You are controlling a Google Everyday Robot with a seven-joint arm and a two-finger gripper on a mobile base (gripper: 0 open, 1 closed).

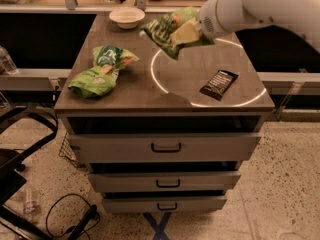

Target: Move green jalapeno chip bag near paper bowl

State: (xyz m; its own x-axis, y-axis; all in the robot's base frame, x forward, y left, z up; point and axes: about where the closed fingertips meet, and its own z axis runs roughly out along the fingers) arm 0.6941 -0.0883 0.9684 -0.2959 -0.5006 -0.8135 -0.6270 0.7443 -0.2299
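The green jalapeno chip bag (pixel 167 30) is light green with pale print and hangs in the air above the back middle of the cabinet top. My gripper (pixel 187 31) is shut on its right side; the white arm reaches in from the upper right. The paper bowl (pixel 127 17) is a small cream-white bowl at the back left of the top, a short way left of the lifted bag.
A lime-green bag with a dark green patch lies at the left of the cabinet top (pixel 135 91). A black packet (pixel 219 84) lies at the right. Drawers are below; cables and a dark frame are on the floor at left.
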